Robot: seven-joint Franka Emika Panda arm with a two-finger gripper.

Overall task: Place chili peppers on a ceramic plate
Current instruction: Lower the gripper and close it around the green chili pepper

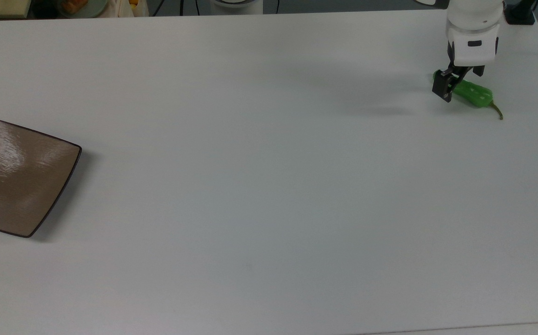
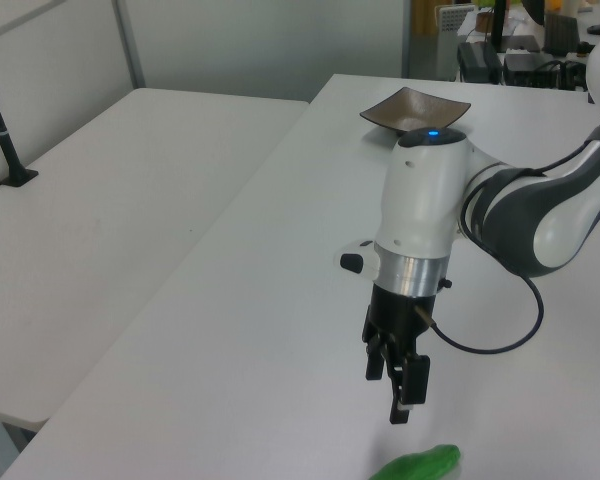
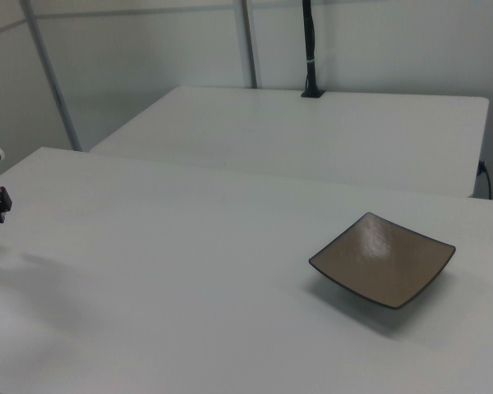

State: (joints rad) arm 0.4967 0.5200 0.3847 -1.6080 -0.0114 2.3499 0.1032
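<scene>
Reaching for the pick-up, the black two-finger gripper (image 1: 454,83) hangs with spread fingers astride the glossy green chili pepper (image 1: 472,95) lying on the white table (image 1: 250,186). Next it likely needs to descend, clamp, then carry it across to the square brown ceramic plate (image 1: 17,179), well apart at the top view's left.

Pepper (image 2: 420,466) cut off below

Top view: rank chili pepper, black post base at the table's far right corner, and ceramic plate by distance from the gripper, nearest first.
From the gripper:
1. chili pepper: right under the fingers, at the top view's upper right.
2. black post base: on the far right corner, up and right of the gripper.
3. ceramic plate: across the table at the top view's left edge.
</scene>
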